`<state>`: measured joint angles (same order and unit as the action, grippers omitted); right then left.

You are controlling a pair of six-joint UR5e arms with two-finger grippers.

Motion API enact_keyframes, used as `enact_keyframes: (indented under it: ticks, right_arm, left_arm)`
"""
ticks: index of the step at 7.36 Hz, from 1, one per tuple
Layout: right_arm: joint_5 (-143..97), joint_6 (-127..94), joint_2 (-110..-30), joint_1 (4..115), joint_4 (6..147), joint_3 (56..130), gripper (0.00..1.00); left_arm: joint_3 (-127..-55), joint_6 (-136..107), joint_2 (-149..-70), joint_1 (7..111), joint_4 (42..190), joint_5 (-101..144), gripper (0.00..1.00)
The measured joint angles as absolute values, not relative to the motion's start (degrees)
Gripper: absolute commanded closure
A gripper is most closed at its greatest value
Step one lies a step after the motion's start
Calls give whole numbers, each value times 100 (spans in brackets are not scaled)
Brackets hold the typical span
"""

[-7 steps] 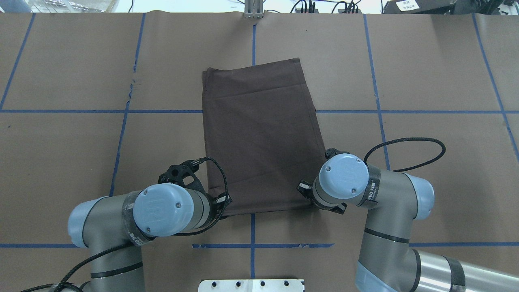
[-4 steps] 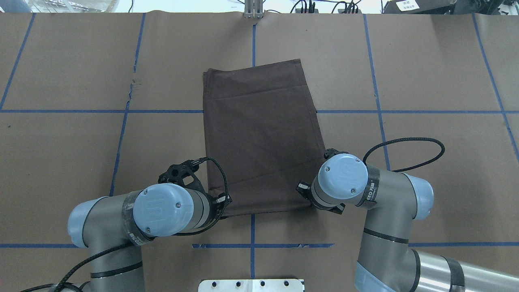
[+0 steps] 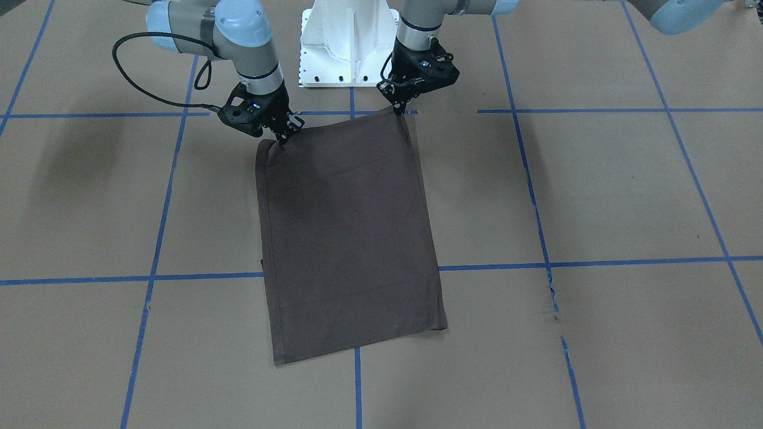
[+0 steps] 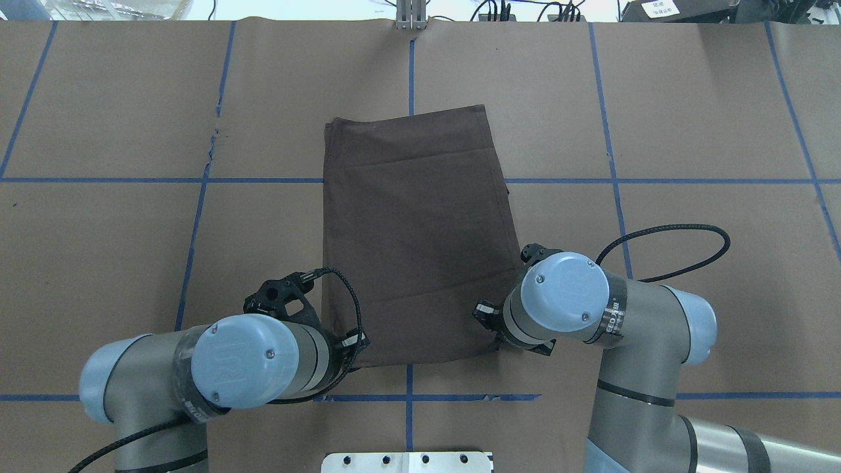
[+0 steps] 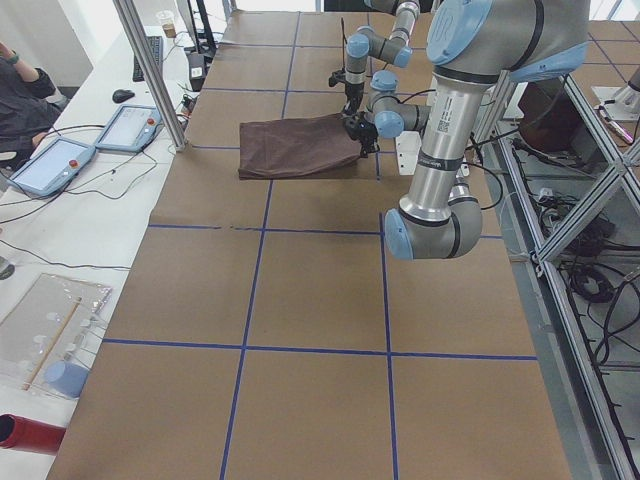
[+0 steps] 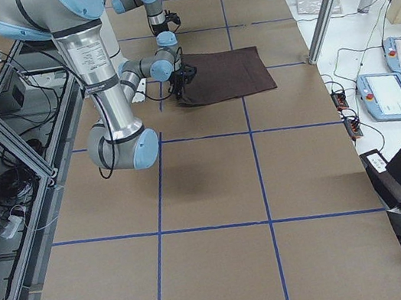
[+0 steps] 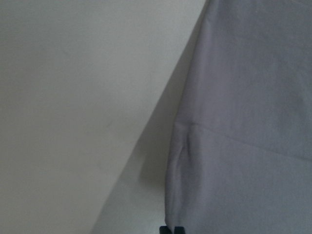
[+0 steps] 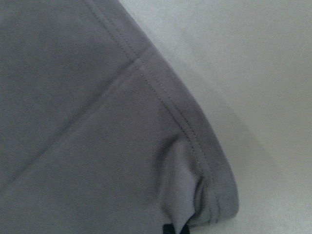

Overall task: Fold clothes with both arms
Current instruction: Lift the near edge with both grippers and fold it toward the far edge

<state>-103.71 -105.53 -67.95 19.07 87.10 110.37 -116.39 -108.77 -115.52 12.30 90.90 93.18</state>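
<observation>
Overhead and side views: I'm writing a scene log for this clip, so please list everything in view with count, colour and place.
T-shirt: one, dark brown, folded into a rectangle at table centre.
Table cover: one, brown paper with a blue tape grid.
Base plate: one, white, at the robot's edge between the arms.
Teach pendants: two, grey-blue, on the white side bench.
Person: one, dark clothing, partly in view by that bench.
Arms: two, silver-grey with light blue caps; left arm, right arm.
Left end effector: black, shut on a T-shirt corner nearest the robot.
Right end effector: black, shut on the other such corner.
</observation>
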Motion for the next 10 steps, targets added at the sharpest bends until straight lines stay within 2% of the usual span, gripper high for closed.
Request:
enact_keyframes:
  ticks: [4,7,9,10]
  right_arm:
    - [-10777,-10560,-6809,1482,8708,11475,100]
    - [-10945,-10254,-6513,2297,8610,11365,100]
    - [-11530,-9770,-5898,3270,8561,10539,100]
    - [-11718,-9547,-5348,3606,8502,9684,100]
  left_arm:
    - [-12334,-10922,-11276,701,8926,9318,100]
    - [-12487,-10742,-11343,1233,8884,9424,100]
    - [-12017,-10236,-11662,2246,8938,9829,100]
    - [-11404,-10029,-12003,2760,9104,9941,100]
